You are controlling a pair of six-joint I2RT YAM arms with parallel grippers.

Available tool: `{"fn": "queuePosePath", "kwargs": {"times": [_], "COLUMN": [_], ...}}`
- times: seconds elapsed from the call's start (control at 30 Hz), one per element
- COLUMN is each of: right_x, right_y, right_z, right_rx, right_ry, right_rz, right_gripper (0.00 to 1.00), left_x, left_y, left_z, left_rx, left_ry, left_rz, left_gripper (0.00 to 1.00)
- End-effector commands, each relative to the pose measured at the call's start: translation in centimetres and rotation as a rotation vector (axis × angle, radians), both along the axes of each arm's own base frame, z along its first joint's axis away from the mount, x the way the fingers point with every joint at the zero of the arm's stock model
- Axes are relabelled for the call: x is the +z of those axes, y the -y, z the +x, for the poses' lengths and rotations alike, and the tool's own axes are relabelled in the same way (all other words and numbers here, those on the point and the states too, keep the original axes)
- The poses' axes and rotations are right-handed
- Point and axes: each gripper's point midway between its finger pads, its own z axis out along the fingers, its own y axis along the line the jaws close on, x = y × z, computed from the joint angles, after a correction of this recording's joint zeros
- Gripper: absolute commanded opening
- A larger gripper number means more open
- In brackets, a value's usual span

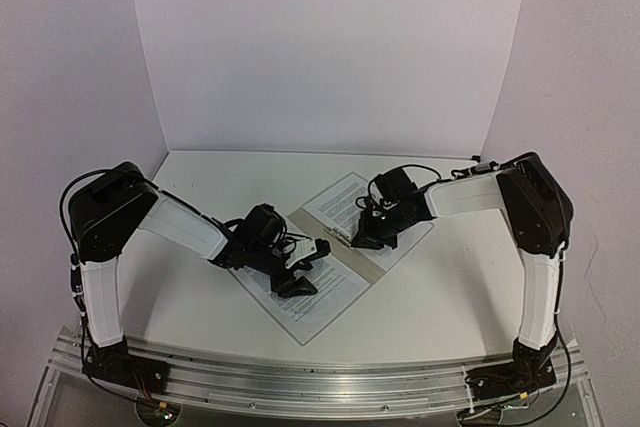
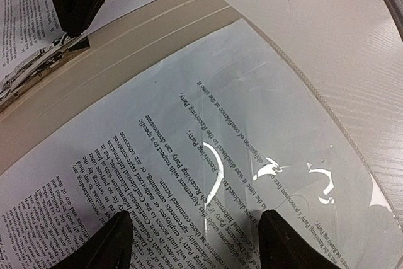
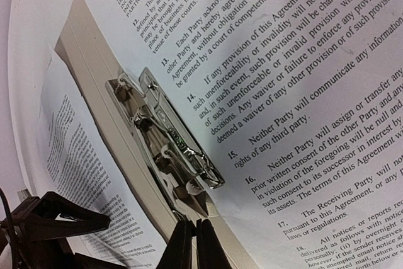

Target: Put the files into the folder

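Two files, the near sheet [image 1: 320, 309] and the far sheet [image 1: 338, 202], lie inside the opened folder [image 2: 138, 48], one on each leaf, with the tan spine showing between them. A metal clip [image 3: 167, 133] sits along that spine at the far sheet's edge; whether it pins any paper I cannot tell. The near sheet appears to lie under a glossy clear film [image 2: 327, 155] that throws glare.

Both sheets are likely very light and limp, easy to crease, and prone to slide on the smooth card. The best hold is probably a free edge or corner, or a flat press and drag, not a pinch in the middle. The clip, being sprung metal, probably resists and wants a firm push at its lever end.

The right pincer [image 3: 193, 226] has its fingers closed together, tips right at the clip's near end, with nothing visibly between them. The left pincer [image 2: 195, 222] rests partly open on the near sheet, holding nothing. The folder rests flat on the white surface [image 1: 450, 292], near its middle, between the two arms.
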Motion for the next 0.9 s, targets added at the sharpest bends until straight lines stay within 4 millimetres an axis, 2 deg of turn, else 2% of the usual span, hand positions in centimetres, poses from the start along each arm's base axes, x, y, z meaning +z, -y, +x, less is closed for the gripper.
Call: {"fn": "queuePosePath", "kwargs": {"times": [0.0,0.3,0.53,0.87], "right_x": [-6.4,-5.2,-5.3,-4.8], "right_y": [4.8,2.4,1.8,1.4], "right_z": [-3.6,-3.0,-3.4,-3.2], "right_rx": [-0.055,-0.073,-0.07,-0.077], "right_ry": [-0.21,-0.249,-0.297,-0.308], "right_rz": [-0.211,-0.008,0.054,0.111], "right_gripper": [0.05,0.04,0.1,0.07], "left_x": [-2.7,-2.7,-2.6,-2.5], "left_y": [-1.7,-1.7,-1.7,-1.7], "left_z": [-2.6,-2.7,-2.7,-2.8], "left_rx": [-0.034,-0.036,-0.036,-0.038], "left_ry": [-0.108,-0.108,-0.105,-0.104], "left_rz": [0.073,0.072,0.068,0.065], "left_gripper": [0.68,0.67,0.68,0.68]}}
